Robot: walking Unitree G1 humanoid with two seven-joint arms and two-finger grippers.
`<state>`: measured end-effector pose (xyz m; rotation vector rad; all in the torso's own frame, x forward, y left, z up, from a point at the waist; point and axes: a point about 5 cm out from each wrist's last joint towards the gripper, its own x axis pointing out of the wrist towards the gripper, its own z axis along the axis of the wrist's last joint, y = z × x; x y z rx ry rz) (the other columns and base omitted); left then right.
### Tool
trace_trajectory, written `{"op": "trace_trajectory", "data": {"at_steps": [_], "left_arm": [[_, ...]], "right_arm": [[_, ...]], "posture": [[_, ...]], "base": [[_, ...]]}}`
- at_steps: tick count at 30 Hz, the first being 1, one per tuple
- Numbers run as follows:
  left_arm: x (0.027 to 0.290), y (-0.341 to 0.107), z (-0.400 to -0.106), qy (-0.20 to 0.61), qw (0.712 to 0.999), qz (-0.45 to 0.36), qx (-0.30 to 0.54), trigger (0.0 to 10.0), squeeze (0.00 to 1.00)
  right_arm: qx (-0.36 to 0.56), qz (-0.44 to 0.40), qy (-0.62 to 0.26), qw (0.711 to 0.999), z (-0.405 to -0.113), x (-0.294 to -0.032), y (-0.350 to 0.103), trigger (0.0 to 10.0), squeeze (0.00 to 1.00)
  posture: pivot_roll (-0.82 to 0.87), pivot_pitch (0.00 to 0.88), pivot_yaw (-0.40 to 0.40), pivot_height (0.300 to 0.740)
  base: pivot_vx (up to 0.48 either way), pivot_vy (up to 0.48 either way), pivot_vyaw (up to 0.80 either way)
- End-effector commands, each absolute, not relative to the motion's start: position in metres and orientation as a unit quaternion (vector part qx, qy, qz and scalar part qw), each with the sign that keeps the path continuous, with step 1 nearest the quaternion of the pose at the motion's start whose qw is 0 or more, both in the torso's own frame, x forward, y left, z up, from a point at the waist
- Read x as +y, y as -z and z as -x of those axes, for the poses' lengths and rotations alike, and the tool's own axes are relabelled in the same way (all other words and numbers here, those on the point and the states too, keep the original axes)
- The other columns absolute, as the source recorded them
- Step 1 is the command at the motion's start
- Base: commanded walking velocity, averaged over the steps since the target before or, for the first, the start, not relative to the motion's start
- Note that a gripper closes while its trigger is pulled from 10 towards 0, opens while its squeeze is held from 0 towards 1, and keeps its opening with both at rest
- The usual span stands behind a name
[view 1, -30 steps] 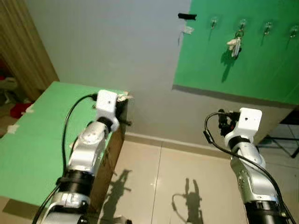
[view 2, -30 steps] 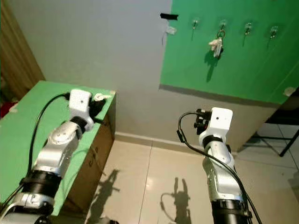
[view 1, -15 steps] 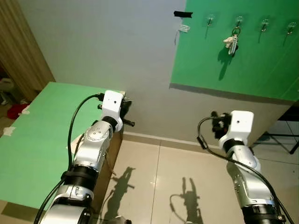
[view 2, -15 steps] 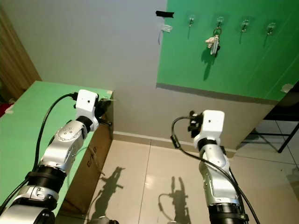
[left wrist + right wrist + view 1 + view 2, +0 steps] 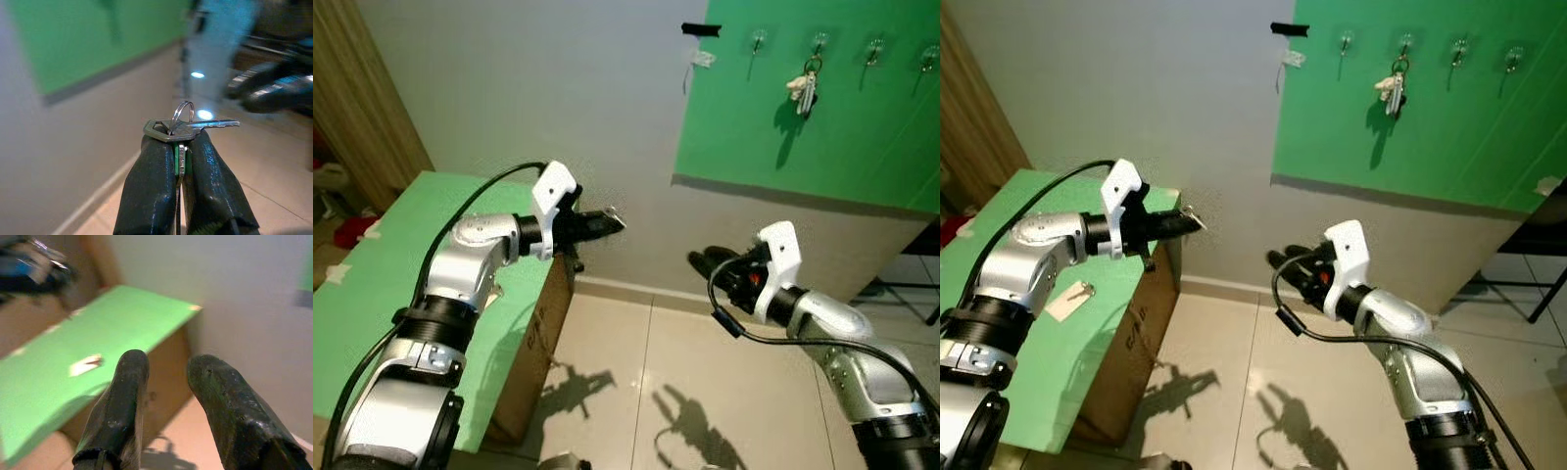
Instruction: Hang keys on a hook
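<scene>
My left gripper point(image 5: 610, 221) reaches out past the corner of the green table point(image 5: 372, 294), pointing right along the grey wall. It is shut on a silver key with a ring point(image 5: 182, 125), pinched between the black fingers point(image 5: 151, 181). My right gripper point(image 5: 698, 260) is lower, over the tiled floor, pointing left with its fingers point(image 5: 122, 396) open and nothing between them. High on the green wall panel point(image 5: 862, 137) is a row of hooks point(image 5: 759, 40). The second hook carries another bunch of keys point(image 5: 806, 90); the hooks beside it point(image 5: 874, 46) are bare.
A pale tag with a small key point(image 5: 1070, 299) lies on the green table. A cardboard box point(image 5: 1141, 328) stands under the table's edge. A brown curtain point(image 5: 362, 98) hangs far left, and a black stand point(image 5: 911, 289) sits low at right. Black tape point(image 5: 702, 29) marks the wall.
My left arm has swung from upright to pointing right, carrying the key out past the table corner. My right gripper has swung nearly level and turned left, fingers now open.
</scene>
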<state>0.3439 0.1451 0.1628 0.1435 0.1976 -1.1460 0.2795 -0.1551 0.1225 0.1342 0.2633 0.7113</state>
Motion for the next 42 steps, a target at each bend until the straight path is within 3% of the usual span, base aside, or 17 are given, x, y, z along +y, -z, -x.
{"op": "trace_trajectory", "data": {"at_steps": [1, 5, 13, 27, 42], "left_arm": [[0.141, -0.175, -0.344, 0.569, 0.814, -0.084, 0.083, 10.0, 0.0], [0.137, -0.175, -0.343, 0.595, 0.793, -0.092, 0.091, 10.0, 0.0], [0.128, -0.193, -0.35, 0.606, 0.791, -0.067, 0.058, 10.0, 0.0], [0.109, -0.2, -0.346, 0.632, 0.773, -0.033, 0.034, 10.0, 0.0], [0.106, -0.194, -0.34, 0.644, 0.763, -0.041, 0.041, 10.0, 0.0]], "right_arm": [[0.123, -0.068, -0.377, 0.915, -0.279, -0.151, -0.133, 10.0, 0.0], [0.124, -0.056, -0.414, 0.9, -0.28, -0.145, -0.143, 10.0, 0.0], [0.135, -0.059, -0.458, 0.877, -0.279, -0.135, -0.151, 10.0, 0.0], [0.135, -0.1, -0.454, 0.875, -0.29, -0.116, -0.149, 10.0, 0.0], [0.126, -0.098, -0.451, 0.878, -0.293, -0.12, -0.153, 10.0, 0.0]], "posture": [[-0.1, 0.0, 0.033, 0.74], [-0.11, 0.0, 0.036, 0.74], [-0.11, 0.0, 0.033, 0.74], [-0.1, 0.0, 0.029, 0.74], [-0.1, 0.0, 0.026, 0.74]], "base": [[0.0, 0.0, 0.0], [0.0, 0.0, 0.0], [0.0, 0.0, 0.0], [0.0, 0.0, 0.0], [0.0, 0.0, 0.0]]}}
